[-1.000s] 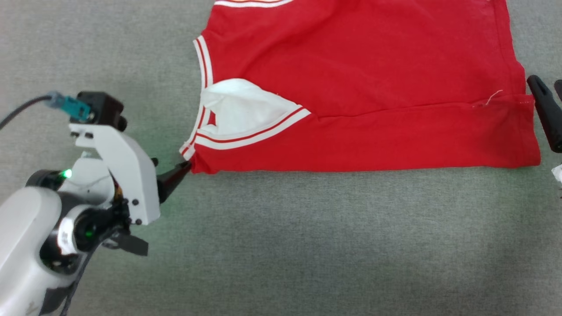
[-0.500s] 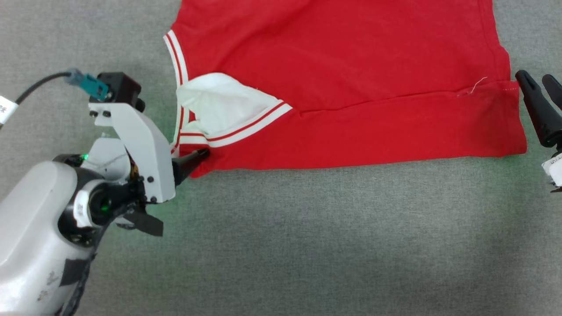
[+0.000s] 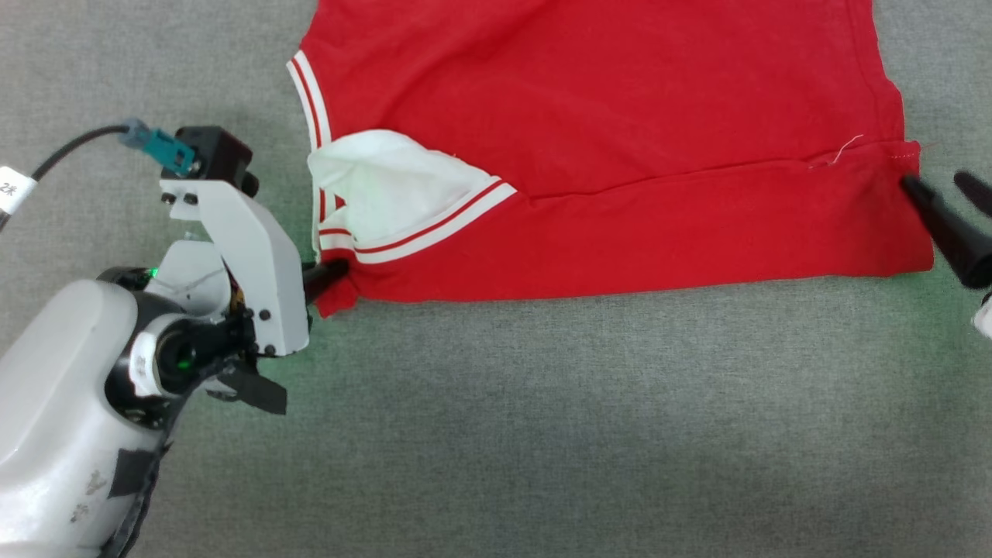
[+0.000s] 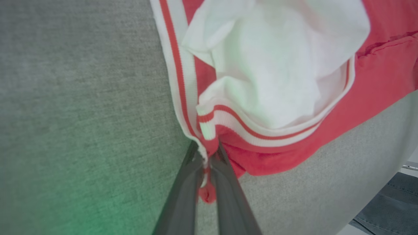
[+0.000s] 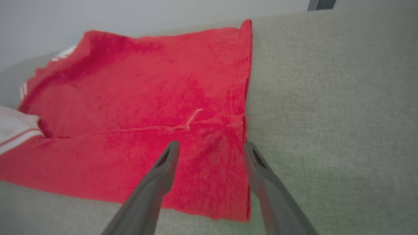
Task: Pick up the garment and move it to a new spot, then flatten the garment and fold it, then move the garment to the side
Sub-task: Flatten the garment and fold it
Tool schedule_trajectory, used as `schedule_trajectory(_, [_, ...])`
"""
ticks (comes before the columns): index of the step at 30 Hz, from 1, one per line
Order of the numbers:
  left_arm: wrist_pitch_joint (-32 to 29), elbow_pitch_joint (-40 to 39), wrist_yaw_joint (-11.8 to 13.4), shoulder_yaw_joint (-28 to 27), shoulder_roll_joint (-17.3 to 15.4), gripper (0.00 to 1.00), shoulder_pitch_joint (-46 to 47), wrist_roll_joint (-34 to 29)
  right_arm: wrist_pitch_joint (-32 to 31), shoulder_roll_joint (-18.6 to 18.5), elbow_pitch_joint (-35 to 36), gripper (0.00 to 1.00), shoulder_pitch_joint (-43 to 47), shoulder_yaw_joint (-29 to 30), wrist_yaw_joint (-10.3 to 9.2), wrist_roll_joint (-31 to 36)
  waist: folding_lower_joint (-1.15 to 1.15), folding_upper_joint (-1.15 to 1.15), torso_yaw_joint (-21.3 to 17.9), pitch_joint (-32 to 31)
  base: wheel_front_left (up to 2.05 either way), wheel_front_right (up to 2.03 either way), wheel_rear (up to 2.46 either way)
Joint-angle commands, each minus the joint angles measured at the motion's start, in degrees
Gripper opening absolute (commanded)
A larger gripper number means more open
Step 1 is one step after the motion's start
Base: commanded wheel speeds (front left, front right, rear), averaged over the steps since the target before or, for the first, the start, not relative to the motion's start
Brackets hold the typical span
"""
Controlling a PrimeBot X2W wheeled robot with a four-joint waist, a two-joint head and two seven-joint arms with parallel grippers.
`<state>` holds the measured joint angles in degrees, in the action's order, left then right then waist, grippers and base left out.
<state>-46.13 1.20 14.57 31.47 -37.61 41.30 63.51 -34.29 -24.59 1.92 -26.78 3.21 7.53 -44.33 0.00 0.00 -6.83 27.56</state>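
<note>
Gripping one garment (image 3: 620, 116) — left hand (image 3: 335, 273)

You have just one partly readable mark here: the small white tag (image 3: 15, 191) wrapped round the black cable (image 3: 77, 141) bears a short dark code that starts with what looks like a 2, and its second character is too small to tell.

One garment (image 3: 620, 116), one grey bench (image 3: 542, 426), and two end effectors: a left end effector (image 3: 337, 271) and a right end effector (image 3: 934, 180).
</note>
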Motion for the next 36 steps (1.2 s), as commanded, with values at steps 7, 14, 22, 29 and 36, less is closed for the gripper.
schedule_trajectory(7, [0.62,1.31,-0.96,0.81,1.02,0.00,-0.22,-0.22,-12.18,-6.10,1.41,1.00,0.92,-2.61,-0.09,4.29,0.00,0.00,0.69,0.28,0.00,0.00,0.00])
schedule_trajectory(14, [1.19,1.53,-1.77,1.15,1.98,0.00,0.26,-0.19,-17.09,-6.84,-1.50,1.00,0.21,-2.48,-0.09,6.32,0.00,0.00,1.70,0.83,0.00,0.00,0.00])
schedule_trajectory(22, [1.64,2.01,-2.23,1.36,2.61,0.00,0.72,-0.23,-19.14,-3.68,-5.82,0.95,-0.84,-3.97,-0.09,7.48,0.00,0.00,2.50,1.29,0.00,0.00,0.00])
schedule_trajectory(29, [2.17,1.74,-2.86,1.04,3.01,0.00,-0.09,0.64,-18.01,-2.93,-6.95,0.00,-1.32,-3.54,-0.09,7.49,0.00,0.00,2.62,0.65,0.00,0.00,0.00])
schedule_trajectory(36, [3.67,-1.59,-2.44,-1.18,1.35,0.00,-3.11,2.21,-16.98,-3.27,-6.20,0.00,-0.47,-2.65,-0.09,6.59,0.00,0.00,2.48,-0.73,0.00,0.00,0.00])
